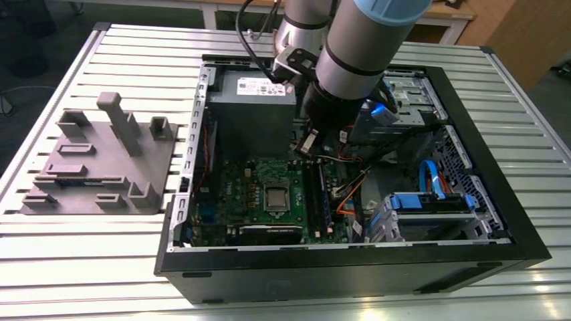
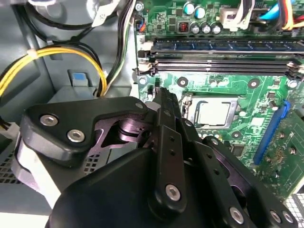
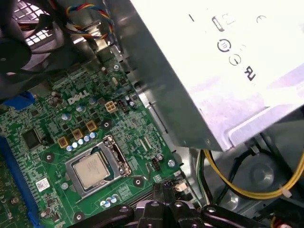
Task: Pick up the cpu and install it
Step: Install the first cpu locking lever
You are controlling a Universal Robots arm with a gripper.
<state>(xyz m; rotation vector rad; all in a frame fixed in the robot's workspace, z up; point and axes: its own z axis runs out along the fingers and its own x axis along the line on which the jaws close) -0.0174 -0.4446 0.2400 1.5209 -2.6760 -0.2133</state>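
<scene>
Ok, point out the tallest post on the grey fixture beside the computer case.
The narrow post in the middle of the grey fixture's far row; the blocks either side stand far lower.

An open black computer case [image 1: 352,271] lies on its side on a slatted aluminium table [image 1: 80,267]. Within it, the green motherboard [image 1: 241,190] fills the 7 o'clock part in the exterior view; the grey power supply box [image 1: 245,114] sits at 12 o'clock from the board, its white label [image 1: 259,87] on top. RAM slots [image 1: 317,197] run along the board's 3 o'clock edge. A blue drive caddy [image 1: 432,204] occupies the case's 4 o'clock corner. On the table at 9 o'clock from the case stands a grey fixture block [image 1: 93,167]. Yellow cables [image 2: 57,54] curve beside the power supply in the second wrist view.
</scene>
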